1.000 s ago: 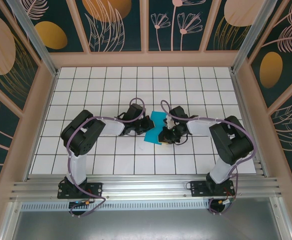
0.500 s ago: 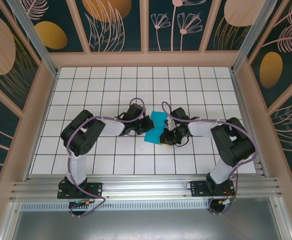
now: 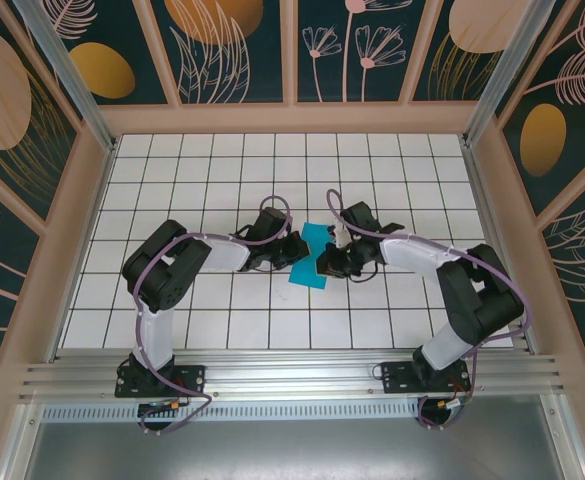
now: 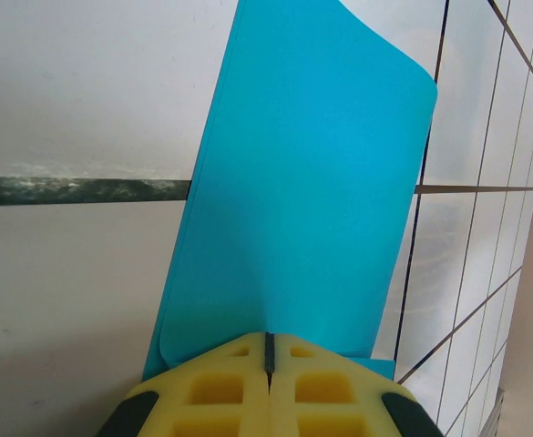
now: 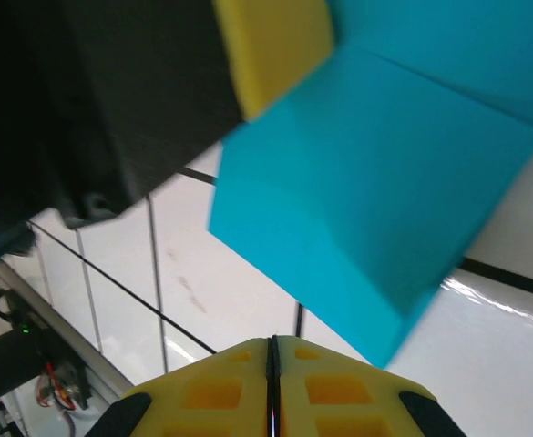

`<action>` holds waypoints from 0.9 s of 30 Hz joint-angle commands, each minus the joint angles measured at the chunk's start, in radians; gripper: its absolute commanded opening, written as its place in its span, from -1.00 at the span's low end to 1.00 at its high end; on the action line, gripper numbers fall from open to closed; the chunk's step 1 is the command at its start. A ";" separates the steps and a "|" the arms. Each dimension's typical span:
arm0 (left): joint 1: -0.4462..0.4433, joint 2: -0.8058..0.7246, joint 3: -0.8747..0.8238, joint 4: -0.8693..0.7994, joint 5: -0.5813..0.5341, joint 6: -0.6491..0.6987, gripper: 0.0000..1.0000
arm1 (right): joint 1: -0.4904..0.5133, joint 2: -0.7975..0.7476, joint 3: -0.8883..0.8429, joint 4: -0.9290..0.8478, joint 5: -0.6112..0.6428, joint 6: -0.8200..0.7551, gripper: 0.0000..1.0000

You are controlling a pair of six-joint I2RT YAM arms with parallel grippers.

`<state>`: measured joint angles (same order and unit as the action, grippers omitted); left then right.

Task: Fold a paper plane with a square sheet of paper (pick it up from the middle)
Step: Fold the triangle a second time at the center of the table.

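Left pincer [image 4: 268,362] [image 3: 295,253] is clenched, its yellow pads [image 4: 211,391] pressed flat together and pressing down on the near edge of the square sheet of paper [image 4: 312,182] [image 3: 310,264]. Sheet is doubled over on itself, upper layer bowed, far corner rounded. Right pincer [image 5: 272,387] is slightly open, grasping nothing; a teal corner sits just above its pads, outside the seam. Overhead view places the sheet mid-table [image 3: 222,160], on the white grid, between both pincers.

Lab test cell: gridded table [image 3: 172,180], floral walls [image 3: 232,50].
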<state>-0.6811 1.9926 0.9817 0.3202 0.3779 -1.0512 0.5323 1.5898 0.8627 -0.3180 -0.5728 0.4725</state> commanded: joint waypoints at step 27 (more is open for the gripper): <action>-0.021 -0.120 0.002 -0.082 0.017 0.043 -0.76 | 0.009 0.149 -0.176 0.121 0.012 0.038 -0.82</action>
<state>-0.6849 1.9152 0.9997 0.2386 0.3672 -1.0145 0.5308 1.6840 0.7246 -0.1299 -0.6250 0.5018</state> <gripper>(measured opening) 0.137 0.094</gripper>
